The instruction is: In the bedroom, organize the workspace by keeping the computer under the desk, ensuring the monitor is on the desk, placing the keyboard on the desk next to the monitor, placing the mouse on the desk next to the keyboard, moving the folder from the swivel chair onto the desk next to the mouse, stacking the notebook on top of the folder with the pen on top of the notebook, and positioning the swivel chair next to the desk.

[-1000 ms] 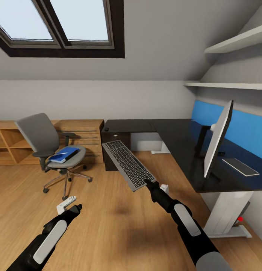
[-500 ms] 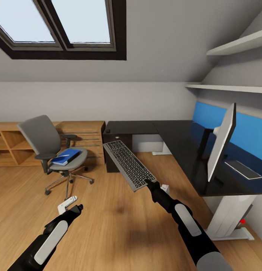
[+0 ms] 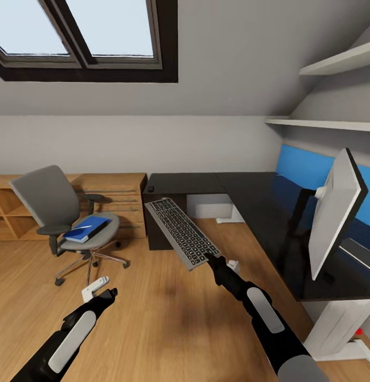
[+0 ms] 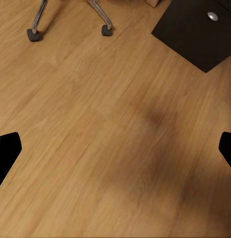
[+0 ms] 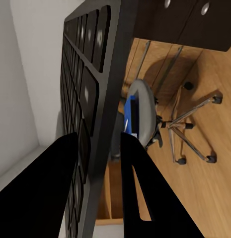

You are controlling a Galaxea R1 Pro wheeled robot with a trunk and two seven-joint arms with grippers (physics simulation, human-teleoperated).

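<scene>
right gripper point(image 3: 209, 259) clamps the keyboard point(image 3: 180, 232) — held above floor.

Desk point(image 3: 259, 212): glossy black top, mirror-like, reflecting blue rear panel point(image 3: 307, 165); legs matt white. Floor point(image 3: 163, 318): light wood planks, visible grain, soft satin sheen. Swivel chair point(image 3: 62, 212): matt grey cloth-look seat and back, dark plastic-look armrests, shiny chrome star base. Folder point(image 3: 86, 228): smooth bright blue cover. Keyboard point(image 3: 182, 232): matt light silver-grey frame, black keys. Monitor point(image 3: 333, 212): back smooth pale grey, matt. Wooden drawer chest point(image 3: 118, 199): light wood, matt. Right end effector point(image 3: 210, 260): matt black fingers point(image 5: 137, 198).
</scene>
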